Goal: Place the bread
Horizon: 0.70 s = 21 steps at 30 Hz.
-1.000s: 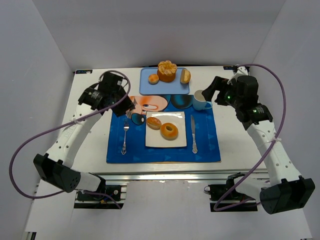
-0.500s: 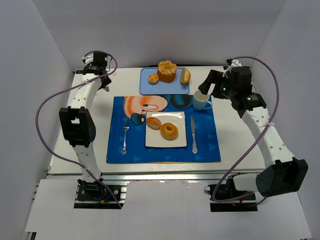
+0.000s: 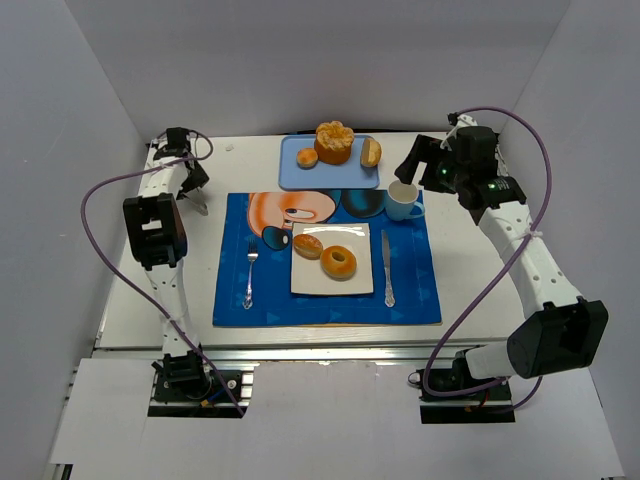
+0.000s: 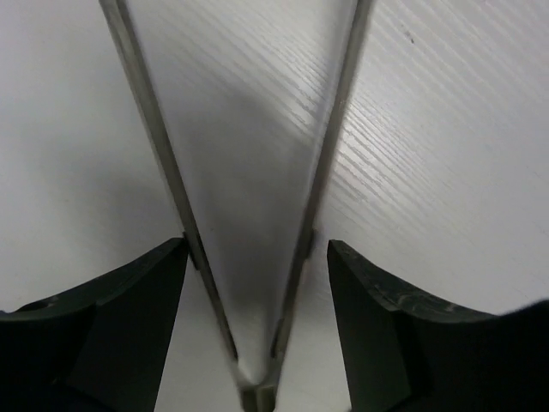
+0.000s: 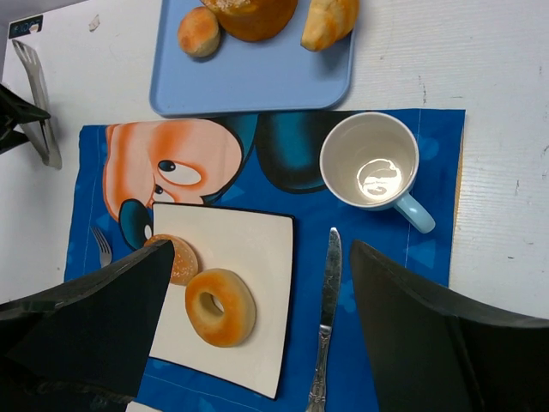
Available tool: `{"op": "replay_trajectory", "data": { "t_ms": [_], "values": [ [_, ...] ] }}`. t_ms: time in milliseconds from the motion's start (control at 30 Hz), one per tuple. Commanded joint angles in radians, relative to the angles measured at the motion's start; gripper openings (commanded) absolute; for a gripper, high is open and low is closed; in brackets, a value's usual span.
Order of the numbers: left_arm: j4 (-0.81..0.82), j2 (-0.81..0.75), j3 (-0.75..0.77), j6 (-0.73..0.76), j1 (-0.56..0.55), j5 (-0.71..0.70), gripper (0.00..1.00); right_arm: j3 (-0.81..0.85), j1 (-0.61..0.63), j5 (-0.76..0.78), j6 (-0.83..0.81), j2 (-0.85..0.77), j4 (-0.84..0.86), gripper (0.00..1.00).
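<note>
The 2 breads, roll [image 3: 308, 246] and bagel [image 3: 339, 262], lie on the plate [image 3: 355, 285], so placing looks done. Well apart, the left gripper [image 4: 257, 249] straddles spread tongs [image 4: 147, 112], likely parking them. They are loose, the jaws opening. The right gripper [image 5: 262, 257] hangs wide and empty.

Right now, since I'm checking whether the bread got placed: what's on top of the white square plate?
A small round bun and a bagel lie side by side on the plate. The placemat beneath is hidden where the plate covers it.
</note>
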Motion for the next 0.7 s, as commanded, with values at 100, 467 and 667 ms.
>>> {"op": "replay_trajectory", "data": {
  "t_ms": [100, 467, 667],
  "values": [
    [0.012, -0.045, 0.064, 0.027, 0.000, 0.077, 0.93, 0.039, 0.004, -0.004, 0.000, 0.006, -0.025, 0.89],
    [-0.062, -0.564, -0.089, -0.127, 0.002, 0.094, 0.98, 0.125, 0.002, -0.045, -0.017, -0.014, -0.098, 0.89],
    [0.099, -1.109, -0.649, -0.255, -0.001, 0.145, 0.98, 0.018, 0.005, -0.080, -0.006, -0.089, -0.075, 0.90]
  ]
}}
